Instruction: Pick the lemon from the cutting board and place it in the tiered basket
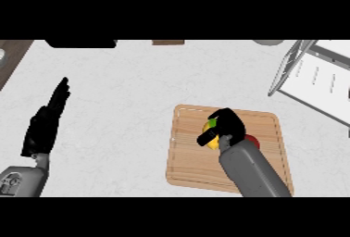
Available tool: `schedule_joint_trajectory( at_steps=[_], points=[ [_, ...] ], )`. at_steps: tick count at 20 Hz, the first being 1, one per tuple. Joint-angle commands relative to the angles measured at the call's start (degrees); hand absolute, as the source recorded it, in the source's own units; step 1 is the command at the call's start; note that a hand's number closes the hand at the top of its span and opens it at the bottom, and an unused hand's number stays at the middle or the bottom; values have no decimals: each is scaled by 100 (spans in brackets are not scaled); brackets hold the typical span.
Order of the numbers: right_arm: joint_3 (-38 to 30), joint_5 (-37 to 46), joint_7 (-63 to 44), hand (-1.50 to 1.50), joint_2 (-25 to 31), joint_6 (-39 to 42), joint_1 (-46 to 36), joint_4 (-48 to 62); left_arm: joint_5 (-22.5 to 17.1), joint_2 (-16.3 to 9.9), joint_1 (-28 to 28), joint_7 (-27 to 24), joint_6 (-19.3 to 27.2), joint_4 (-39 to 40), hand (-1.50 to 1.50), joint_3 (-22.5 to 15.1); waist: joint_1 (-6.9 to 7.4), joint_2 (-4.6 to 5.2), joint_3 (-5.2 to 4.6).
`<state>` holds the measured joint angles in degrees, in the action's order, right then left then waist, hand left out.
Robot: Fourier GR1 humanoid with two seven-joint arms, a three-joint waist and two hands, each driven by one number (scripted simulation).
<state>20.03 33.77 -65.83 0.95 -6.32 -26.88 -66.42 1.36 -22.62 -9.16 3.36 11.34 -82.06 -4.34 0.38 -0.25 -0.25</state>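
A wooden cutting board (191, 162) lies on the white counter at centre right. My right hand (226, 124) hovers over its middle, fingers and thumb curled round a yellow lemon (213, 142) that shows only partly under the palm. A green patch (211, 123) peeks out at the hand's left side; what it belongs to is hidden. Something red (253, 140) lies on the board just right of the wrist. The tiered basket (311, 69), white with grey wire, stands at the upper right. My left hand (48, 122) rests open at the far left, fingers pointing up.
A dark object (80, 43) sits at the counter's far edge, upper left, with a small brown one (168, 42) beside it. A wood-toned strip (12, 58) borders the counter's left edge. White counter (123, 92) lies between the two hands.
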Motion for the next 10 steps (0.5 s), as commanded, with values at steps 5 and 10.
schedule_joint_trajectory(
  at_steps=[5, 10],
  points=[
    [185, -337, -856, 150, -90, -897, -15, -246, 27, 153, 279, -238, -101, -109, 0, 70, 11, 18, 24],
    [-184, 130, -233, 150, -92, -982, -1026, 842, 214, 260, 124, -59, -63, -69, 0, 26, 54, 46, 26]
  ],
)
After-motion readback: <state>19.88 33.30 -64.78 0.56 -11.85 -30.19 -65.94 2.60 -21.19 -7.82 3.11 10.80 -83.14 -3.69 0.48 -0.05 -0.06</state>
